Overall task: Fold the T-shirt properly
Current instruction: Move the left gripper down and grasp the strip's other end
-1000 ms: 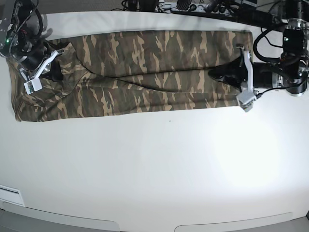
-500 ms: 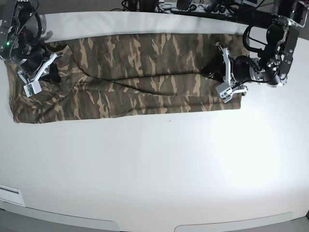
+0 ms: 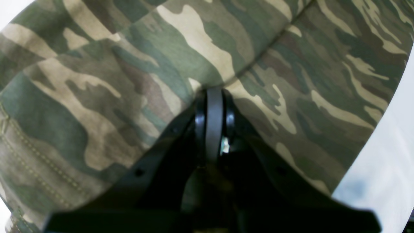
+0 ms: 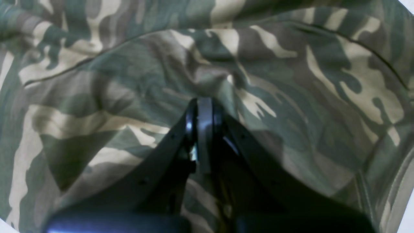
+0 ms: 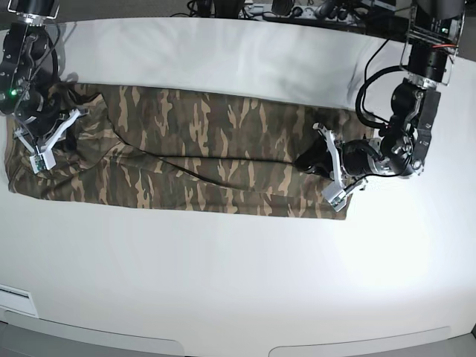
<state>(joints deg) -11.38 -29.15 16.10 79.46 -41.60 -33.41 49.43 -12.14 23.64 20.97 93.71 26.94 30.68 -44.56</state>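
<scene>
Base view, my reading: the T-shirt [image 5: 193,152] lies as a long camouflage band across the far half of the white surface [image 5: 238,275], stretched from the view's left edge to just short of the arm on the view's right. A lengthwise fold line runs along its middle, and its near edge slants slightly downward toward the view's right.

I find the left gripper [image 5: 309,160] at the shirt's end on the view's right, jaws closed on the T-shirt. In the left wrist view the two black jaws meet with no gap, and the cloth [image 3: 129,81] is drawn into a crease that runs straight to their tip [image 3: 212,94]; a stitched hem shows at the lower left and bare surface [image 3: 388,155] at the right.

The right gripper [image 5: 67,137] sits at the opposite end, on the view's left, jaws likewise closed on the T-shirt. In the right wrist view the jaws [image 4: 202,102] are pressed together, and the fabric [image 4: 291,97] gathers in wrinkles at their tip. How many layers each grip takes I cannot tell, as the wrist pictures are soft.

Beyond the far edge of the surface, dark cables [image 5: 312,11] lie in a loose row.
</scene>
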